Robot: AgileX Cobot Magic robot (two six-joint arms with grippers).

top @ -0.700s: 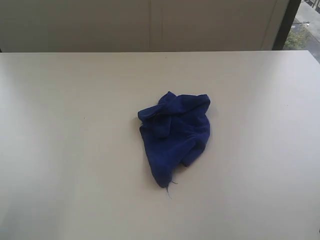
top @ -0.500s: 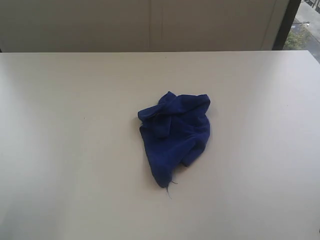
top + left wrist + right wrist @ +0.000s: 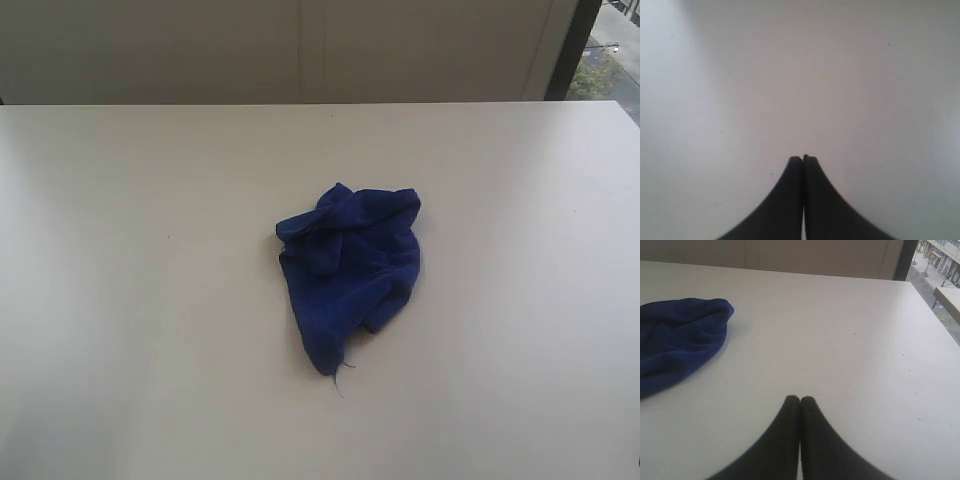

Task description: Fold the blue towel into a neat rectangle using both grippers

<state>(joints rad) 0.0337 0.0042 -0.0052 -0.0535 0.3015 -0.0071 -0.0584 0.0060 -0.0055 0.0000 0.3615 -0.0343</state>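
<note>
The blue towel (image 3: 348, 272) lies crumpled in a heap near the middle of the white table (image 3: 130, 300), with a loose thread (image 3: 342, 375) trailing from its near corner. Neither arm shows in the exterior view. In the left wrist view my left gripper (image 3: 803, 159) is shut, empty, over bare table; the towel is out of that view. My right gripper (image 3: 800, 399) is also shut with nothing held. In the right wrist view the blue towel (image 3: 677, 337) lies apart from those fingertips, off to one side.
The table's far edge (image 3: 320, 104) meets a pale wall. A dark window frame (image 3: 572, 45) with an outdoor view stands at the back right. The table's right edge (image 3: 945, 325) shows in the right wrist view.
</note>
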